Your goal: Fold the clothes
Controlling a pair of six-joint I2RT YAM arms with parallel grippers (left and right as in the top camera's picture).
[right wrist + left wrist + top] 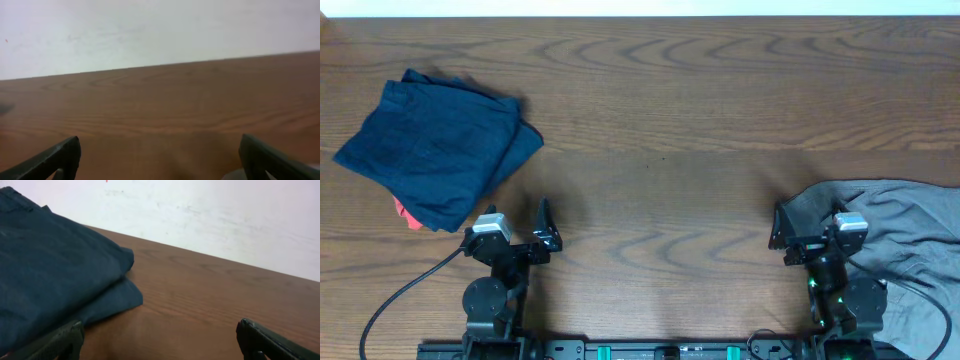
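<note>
Here, grey shorts (905,235) just beside the right tool (810,232), its jaws wide.

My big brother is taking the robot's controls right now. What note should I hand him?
Left gripper: open, empty, next to the folded navy garment.
Right gripper: open, empty, at the left edge of the grey shorts.
Shorts: a rumpled heap at the near right of the table, partly outside the overhead view.
Done: nothing; the shorts are not folded.
Left: take hold of the shorts, spread them flat, then fold them.
</note>
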